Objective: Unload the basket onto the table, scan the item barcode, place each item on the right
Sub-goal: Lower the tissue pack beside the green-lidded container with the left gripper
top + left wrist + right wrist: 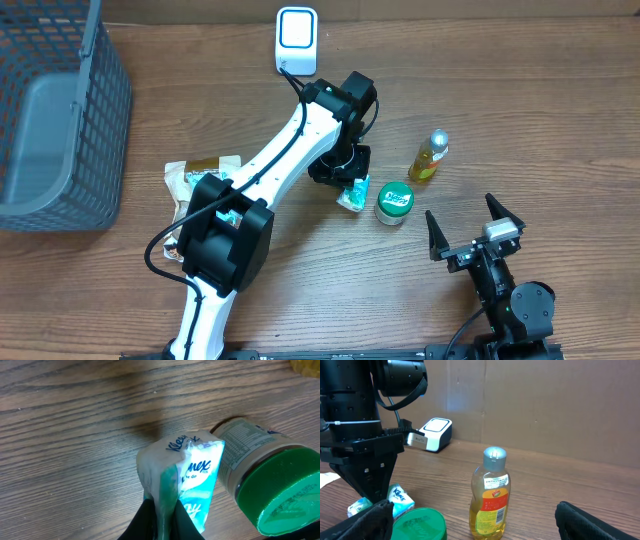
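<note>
**Grasp step.** The left gripper (160,522) is pinched narrow on one end of the white-and-teal soft plastic tissue pack (192,467). The pack sits mid-table, with the green-lidded round jar (394,201) just beside it at 3 o'clock. The right gripper (462,218) stands wide and empty. Probable next move: carry the pack toward 11 o'clock, to the white box-shaped barcode scanner (296,38). The barcode is not visible, so the pack may need turning.

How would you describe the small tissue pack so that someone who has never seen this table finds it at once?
Follow the white left arm across the wooden table to its end effector. Pinched there is the tissue pack, beside the jar with the green lid. It alone is a soft white-and-teal packet printed Kleenex; the jar and the yellow bottle are rigid.
</note>
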Motion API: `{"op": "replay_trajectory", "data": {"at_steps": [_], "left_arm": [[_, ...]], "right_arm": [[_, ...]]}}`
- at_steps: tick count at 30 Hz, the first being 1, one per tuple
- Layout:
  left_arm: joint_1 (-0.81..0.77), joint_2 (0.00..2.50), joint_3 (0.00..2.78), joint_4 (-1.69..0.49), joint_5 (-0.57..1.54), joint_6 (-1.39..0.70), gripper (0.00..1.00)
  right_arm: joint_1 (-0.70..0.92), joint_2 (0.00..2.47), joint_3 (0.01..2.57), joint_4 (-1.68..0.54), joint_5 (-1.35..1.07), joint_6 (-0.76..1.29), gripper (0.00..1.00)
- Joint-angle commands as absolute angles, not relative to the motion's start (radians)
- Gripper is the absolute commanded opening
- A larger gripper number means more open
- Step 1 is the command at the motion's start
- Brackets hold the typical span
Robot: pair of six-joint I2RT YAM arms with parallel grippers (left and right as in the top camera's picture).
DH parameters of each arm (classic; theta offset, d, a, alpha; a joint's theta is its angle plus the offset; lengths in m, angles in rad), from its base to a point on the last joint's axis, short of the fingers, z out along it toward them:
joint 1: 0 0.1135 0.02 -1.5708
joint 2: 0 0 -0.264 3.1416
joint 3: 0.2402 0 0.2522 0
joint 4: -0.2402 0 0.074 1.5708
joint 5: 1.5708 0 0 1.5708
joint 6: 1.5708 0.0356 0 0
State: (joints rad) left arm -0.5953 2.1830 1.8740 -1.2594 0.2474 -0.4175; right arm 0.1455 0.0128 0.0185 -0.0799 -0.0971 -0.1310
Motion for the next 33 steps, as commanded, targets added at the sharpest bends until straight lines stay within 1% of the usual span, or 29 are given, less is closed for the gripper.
{"op": "replay_trajectory", "data": {"at_steps": [1, 15, 20, 28, 33], "left_arm": [[-0.597, 2.188, 1.869, -1.258, 0.252, -0.426, 0.07], [-0.597, 2.188, 1.869, -1.256, 0.253, -0.426, 0.09], [-0.597, 2.188, 1.869, -1.245, 0.253, -0.427, 0.08], [-0.596, 2.188, 1.869, -1.101, 0.251, -0.469, 0.07], [-0.597, 2.188, 1.869, -1.06, 0.252, -0.531, 0.07]], "right_arm": [[0.142, 0.003, 0.008, -0.076, -0.091, -0.129, 1.0], [0.142, 0.003, 0.008, -0.076, -0.091, -0.129, 1.0], [0.142, 0.003, 0.008, -0.076, -0.091, -0.129, 1.0], [0.142, 0.003, 0.008, -0.076, -0.091, -0.129, 1.0], [0.142, 0.003, 0.008, -0.076, -0.091, -0.129, 1.0]]}}
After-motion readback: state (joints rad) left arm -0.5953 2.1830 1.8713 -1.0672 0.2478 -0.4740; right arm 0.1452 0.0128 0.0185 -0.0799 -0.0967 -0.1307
